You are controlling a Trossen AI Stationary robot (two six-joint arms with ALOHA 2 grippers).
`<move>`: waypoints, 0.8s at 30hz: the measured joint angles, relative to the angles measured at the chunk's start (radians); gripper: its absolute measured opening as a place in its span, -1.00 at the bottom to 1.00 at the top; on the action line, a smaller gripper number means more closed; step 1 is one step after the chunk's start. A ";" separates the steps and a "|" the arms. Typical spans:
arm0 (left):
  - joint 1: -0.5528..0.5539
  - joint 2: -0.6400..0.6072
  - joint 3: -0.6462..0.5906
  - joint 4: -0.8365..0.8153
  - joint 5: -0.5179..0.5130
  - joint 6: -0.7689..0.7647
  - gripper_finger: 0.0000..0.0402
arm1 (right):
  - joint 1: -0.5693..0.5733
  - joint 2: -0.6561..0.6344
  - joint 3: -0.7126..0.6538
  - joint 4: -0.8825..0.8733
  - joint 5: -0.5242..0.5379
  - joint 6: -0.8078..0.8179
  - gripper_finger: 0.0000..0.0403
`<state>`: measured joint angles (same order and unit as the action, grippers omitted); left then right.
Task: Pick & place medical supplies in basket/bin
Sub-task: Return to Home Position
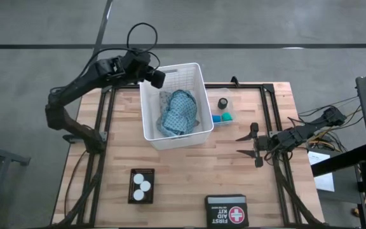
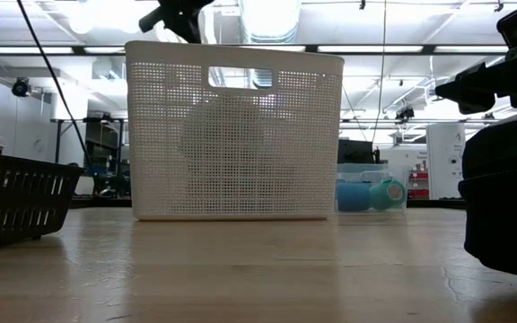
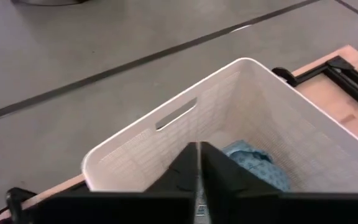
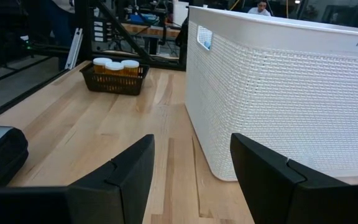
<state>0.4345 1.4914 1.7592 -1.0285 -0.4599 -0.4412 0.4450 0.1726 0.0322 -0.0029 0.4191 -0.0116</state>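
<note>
Cloth (image 3: pixel 255 159) in basket (image 3: pixel 278 118), partly behind left tool (image 3: pixel 198 148), pressed together; right tool (image 1: pixel 254 145) spread.

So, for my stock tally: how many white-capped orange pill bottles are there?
3 bottles, in the small black basket left of the black first-aid case; the white plastic bin may hide more.

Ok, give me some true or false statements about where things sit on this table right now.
The patterned cloth lies inside the white basket. True.
The right gripper holds a pill bottle. False: it is open and empty, beside the basket.
Three pill bottles stand in a small black basket. True.
The first aid kit is inside the white basket. False: it lies on the table, apart from it.
The left gripper is shut above the white basket. True.
</note>
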 joint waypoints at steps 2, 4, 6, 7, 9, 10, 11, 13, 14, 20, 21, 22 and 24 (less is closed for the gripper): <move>0.000 -0.004 0.000 -0.010 -0.007 0.006 -0.95 | 0.000 0.000 0.000 0.000 0.000 0.000 0.02; -0.005 -0.013 0.000 -0.006 -0.012 0.027 -0.96 | 0.000 0.000 0.000 0.000 0.000 0.000 0.02; -0.018 -0.031 0.000 0.001 -0.027 0.049 -0.98 | 0.000 0.000 0.000 0.000 0.000 0.000 0.02; -0.024 -0.043 0.000 0.004 -0.039 0.060 -0.98 | 0.000 0.000 0.000 0.000 0.000 0.000 0.02; -0.036 -0.066 0.000 0.005 -0.062 0.087 -0.99 | 0.000 0.000 0.000 0.000 0.000 0.000 0.02; -0.042 -0.077 0.000 0.005 -0.066 0.099 -0.99 | 0.000 0.000 0.000 0.000 0.000 0.000 0.02; -0.046 -0.088 0.000 0.005 -0.068 0.112 -0.99 | 0.000 0.000 0.000 0.000 0.000 0.000 0.02; -0.055 -0.109 -0.002 0.005 -0.069 0.133 -0.99 | 0.000 0.000 0.000 0.000 0.000 0.000 0.02; -0.059 -0.125 -0.012 0.008 -0.069 0.136 -0.99 | 0.000 0.000 0.000 0.000 0.000 0.000 0.02; -0.060 -0.264 -0.203 0.108 -0.068 0.155 -0.99 | 0.000 0.000 0.000 0.000 0.000 0.000 0.02; -0.060 -0.299 -0.248 0.150 -0.068 0.166 -0.99 | 0.000 0.000 0.000 0.000 0.000 0.000 0.02; -0.061 -0.338 -0.298 0.198 -0.068 0.182 -1.00 | 0.000 0.000 0.000 0.000 0.000 0.000 0.02; -0.061 -0.419 -0.399 0.293 -0.056 0.221 -1.00 | 0.000 0.000 0.000 0.000 0.000 0.000 0.02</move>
<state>0.3737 1.0728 1.3605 -0.7356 -0.5156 -0.2201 0.4450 0.1726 0.0322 -0.0032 0.4191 -0.0113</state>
